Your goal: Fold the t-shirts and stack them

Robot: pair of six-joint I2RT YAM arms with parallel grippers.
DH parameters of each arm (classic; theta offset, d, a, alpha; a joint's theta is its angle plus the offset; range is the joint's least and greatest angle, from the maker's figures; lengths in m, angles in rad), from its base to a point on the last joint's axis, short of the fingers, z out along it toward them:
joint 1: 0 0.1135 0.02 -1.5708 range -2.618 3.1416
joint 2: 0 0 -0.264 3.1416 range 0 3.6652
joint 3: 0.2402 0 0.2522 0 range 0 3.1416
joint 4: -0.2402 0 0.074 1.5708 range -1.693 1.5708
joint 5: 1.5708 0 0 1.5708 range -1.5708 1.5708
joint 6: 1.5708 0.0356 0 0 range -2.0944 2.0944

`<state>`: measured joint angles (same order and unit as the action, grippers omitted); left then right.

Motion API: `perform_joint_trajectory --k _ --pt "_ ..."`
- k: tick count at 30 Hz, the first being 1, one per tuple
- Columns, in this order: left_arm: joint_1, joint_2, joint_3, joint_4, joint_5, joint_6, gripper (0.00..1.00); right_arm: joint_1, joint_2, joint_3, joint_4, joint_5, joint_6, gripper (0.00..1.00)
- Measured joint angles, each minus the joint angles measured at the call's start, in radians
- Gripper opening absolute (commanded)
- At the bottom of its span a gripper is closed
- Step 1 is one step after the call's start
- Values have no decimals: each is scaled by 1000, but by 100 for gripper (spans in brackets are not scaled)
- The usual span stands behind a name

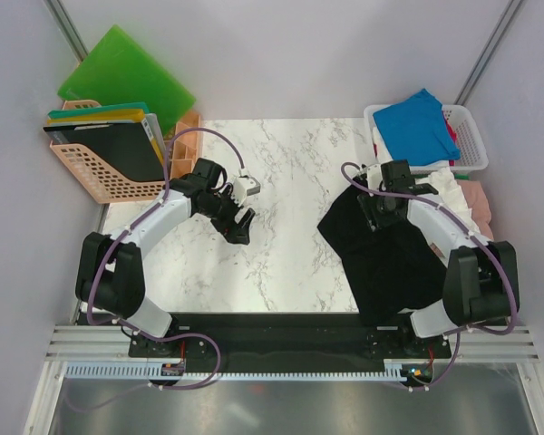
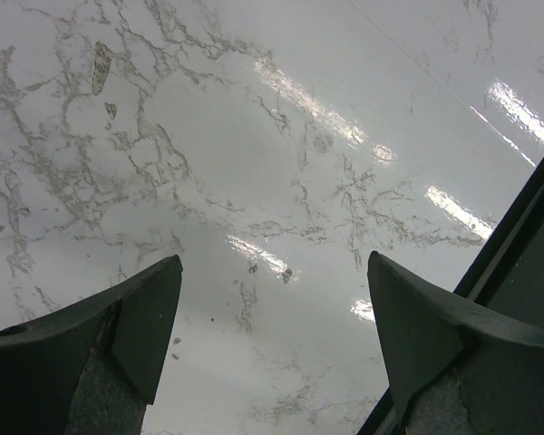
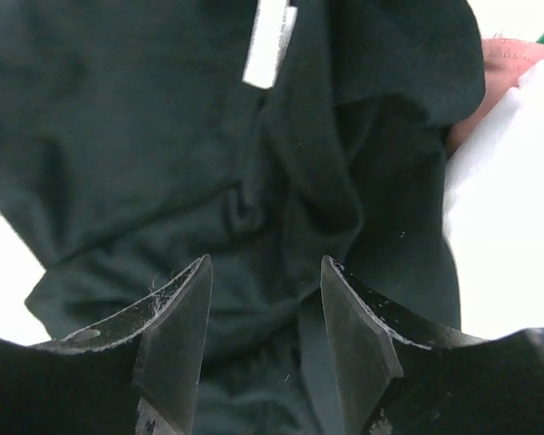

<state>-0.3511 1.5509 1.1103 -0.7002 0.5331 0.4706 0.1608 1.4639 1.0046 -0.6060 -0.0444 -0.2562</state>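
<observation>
The black t-shirt (image 1: 367, 258) lies crumpled on the right side of the marble table (image 1: 281, 163), partly under the right arm. In the right wrist view the black t-shirt (image 3: 163, 136) fills the frame, its white neck label (image 3: 270, 36) at the top. My right gripper (image 3: 265, 265) hangs just above it, jaws apart, with no cloth pinched between them. In the top view the right gripper (image 1: 379, 216) sits over the shirt's upper part. My left gripper (image 1: 238, 225) is open over bare marble, as the left wrist view shows: left gripper (image 2: 272, 267) holds nothing.
A white basket (image 1: 469, 136) at the back right holds a blue t-shirt (image 1: 417, 122). A white t-shirt (image 1: 451, 192) and a pink one (image 1: 479, 195) lie beside the black one. A peach rack (image 1: 100, 177) and green boards (image 1: 127, 77) stand at the back left.
</observation>
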Motion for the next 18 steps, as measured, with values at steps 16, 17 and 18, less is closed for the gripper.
perform_joint_trajectory --k 16,17,18 --pt "0 0 0 0 0 0 90 -120 86 39 89 -11 -51 54" --pt "0 0 0 0 0 0 90 -123 95 40 93 -14 -51 54" --pt "0 0 0 0 0 0 90 -127 105 40 98 -20 -51 53"
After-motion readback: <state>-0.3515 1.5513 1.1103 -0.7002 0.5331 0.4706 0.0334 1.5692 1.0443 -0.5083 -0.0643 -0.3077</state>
